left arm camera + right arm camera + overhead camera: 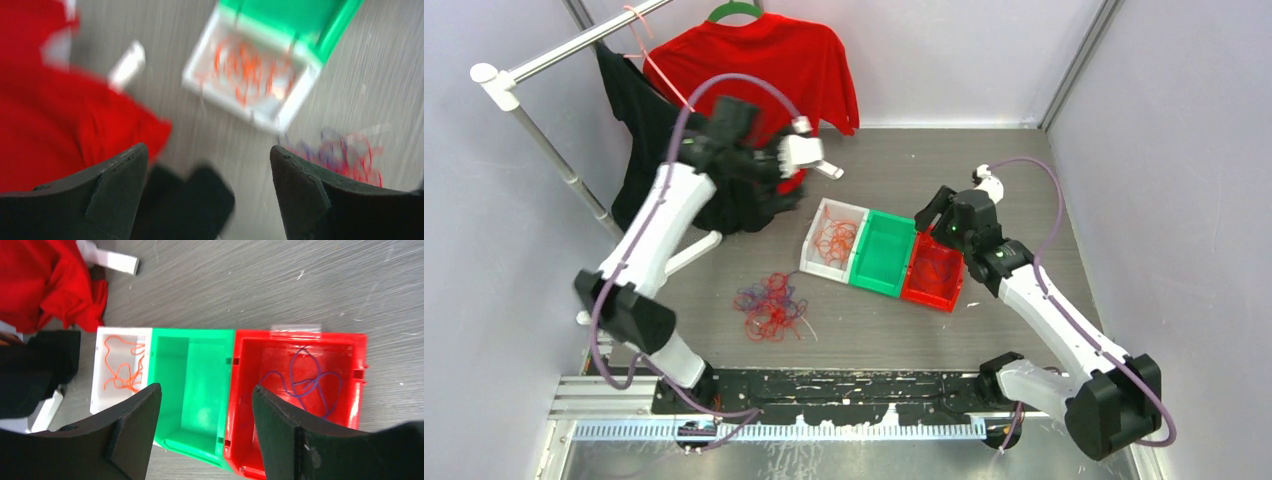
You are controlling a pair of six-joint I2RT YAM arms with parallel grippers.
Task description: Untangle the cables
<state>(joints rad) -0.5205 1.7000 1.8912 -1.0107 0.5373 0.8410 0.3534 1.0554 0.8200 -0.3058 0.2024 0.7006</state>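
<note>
1. Had the left arm [659, 225] stretched forward from its base, elbow low near the base, wrist high and turned to the right.
2. Had the left gripper [207, 147] spread wide, its black fingers [115, 185] bare, with nothing between them.
3. Had the right arm [1049, 310] angled forward and leftward, wrist tipped downward.
4. Had the right gripper [206, 387] parted as well, clasping nothing.

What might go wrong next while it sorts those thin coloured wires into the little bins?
The mixed tangle of red, orange and blue-purple wires lies knotted on the grey table; pulling one strand may drag the whole clump. The open left gripper is close to the hanging red T-shirt and might snag it. The open right gripper hangs above the red plastic bin and might hook the loose purple wire inside.
</note>
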